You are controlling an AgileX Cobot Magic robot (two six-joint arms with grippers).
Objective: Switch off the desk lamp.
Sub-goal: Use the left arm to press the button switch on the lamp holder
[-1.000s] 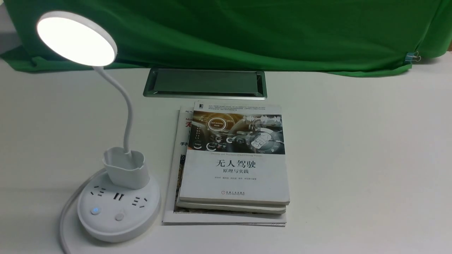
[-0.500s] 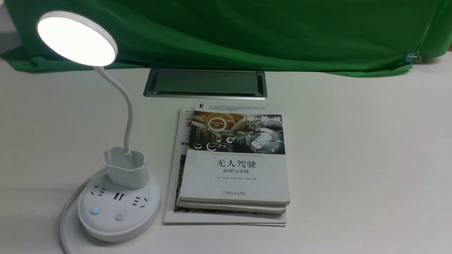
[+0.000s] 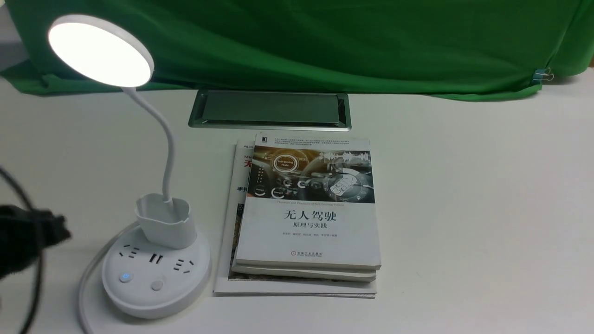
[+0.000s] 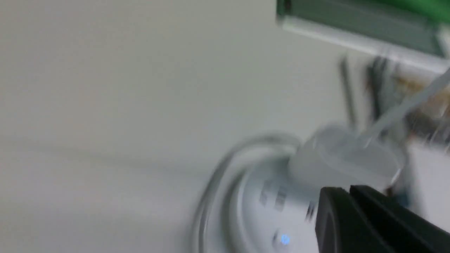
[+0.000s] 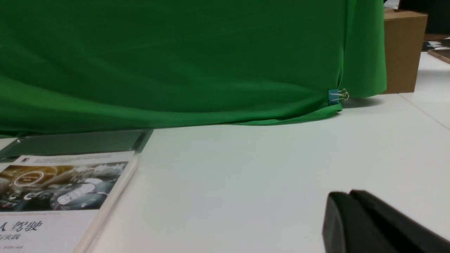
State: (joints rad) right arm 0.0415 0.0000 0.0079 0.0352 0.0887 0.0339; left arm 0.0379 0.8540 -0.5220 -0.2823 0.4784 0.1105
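Note:
The white desk lamp stands at the front left of the desk, its round disc head (image 3: 100,53) lit. A thin neck runs down into a small cup (image 3: 164,222) on the round base (image 3: 155,273). The base has sockets, a blue-lit button (image 3: 124,277) and a plain button (image 3: 157,284). My left gripper (image 3: 55,227) shows dark and blurred at the left edge, left of the base and apart from it. In the left wrist view it (image 4: 346,191) is shut and empty, above the blurred base (image 4: 267,211). My right gripper (image 5: 346,195) is shut and empty over bare desk.
A stack of books (image 3: 308,208) lies just right of the lamp base. A metal hatch (image 3: 270,109) is set into the desk behind it. A green cloth (image 3: 325,41) hangs along the back. The lamp's white cord (image 3: 86,287) curves round the base's left side.
My left arm has come into the front view from the left edge, towards the lamp base. The lamp stays lit and nothing else has moved.

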